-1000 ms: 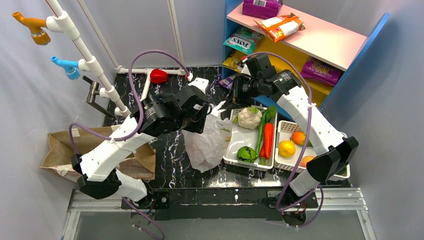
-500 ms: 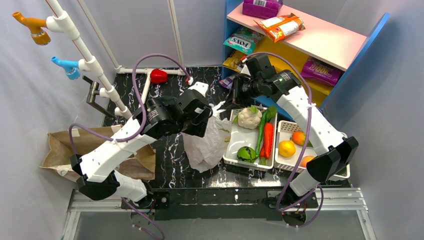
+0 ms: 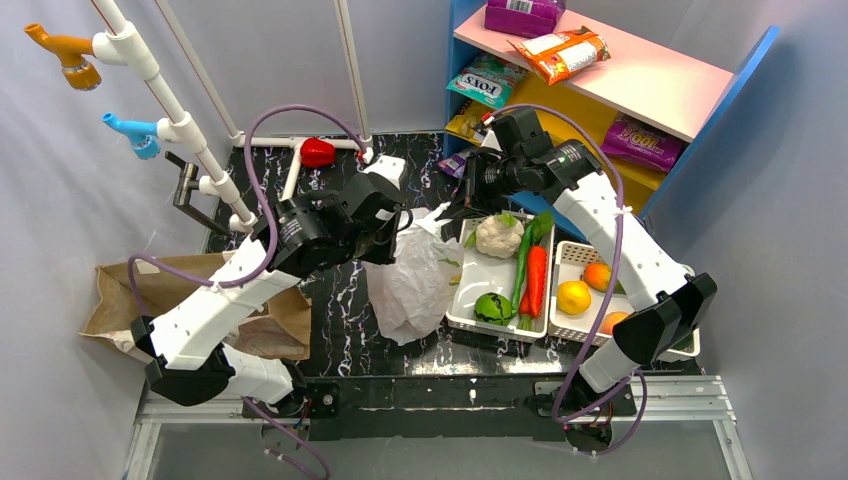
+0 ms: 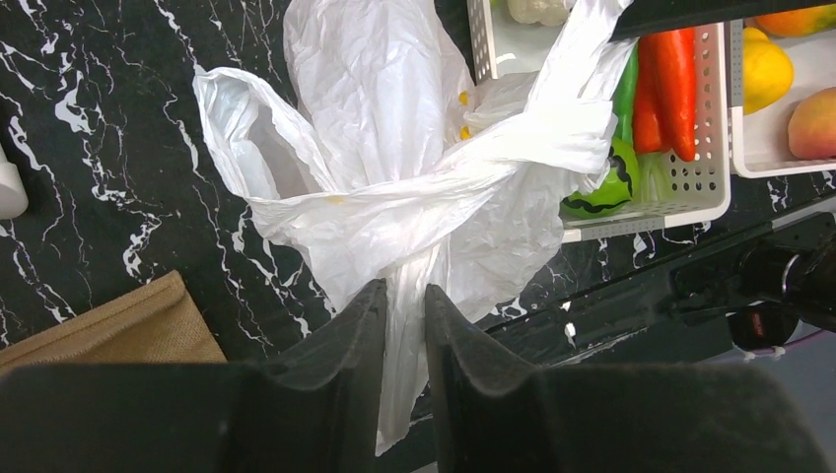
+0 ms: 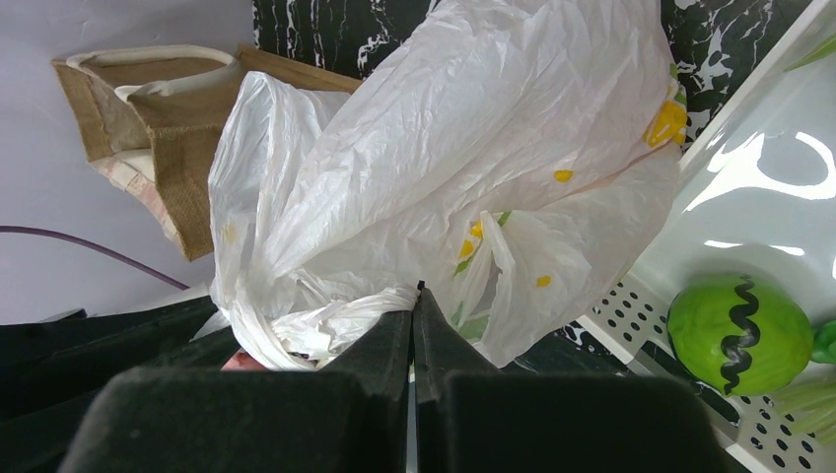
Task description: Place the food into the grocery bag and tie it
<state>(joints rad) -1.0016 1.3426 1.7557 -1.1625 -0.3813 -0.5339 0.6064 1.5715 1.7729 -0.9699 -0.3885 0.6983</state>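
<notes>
The white grocery bag [image 3: 415,285] lies crumpled on the black marble table, between the arms. In the left wrist view its two handles cross over the bag [image 4: 394,148], and one strip hangs down between my left gripper's [image 4: 404,288] jaws, which stand close around it. From above, the left gripper [image 3: 402,240] sits at the bag's upper left. My right gripper [image 5: 415,294] is shut, with a twisted handle of the bag [image 5: 424,148] pinched at its tips. It holds the bag's top right corner [image 3: 452,212]. Food inside the bag is hidden.
Two white trays [image 3: 470,300] right of the bag hold a cauliflower [image 3: 498,235], a carrot [image 3: 537,280], a green gourd [image 3: 492,308] and oranges [image 3: 574,297]. A brown bag [image 3: 150,300] lies at left. A shelf [image 3: 600,70] with snack packets stands behind, and a pipe rack [image 3: 180,120] at far left.
My left gripper shifted a little left and back, and its jaws narrowed around the bag strip. The right arm has stayed still.
</notes>
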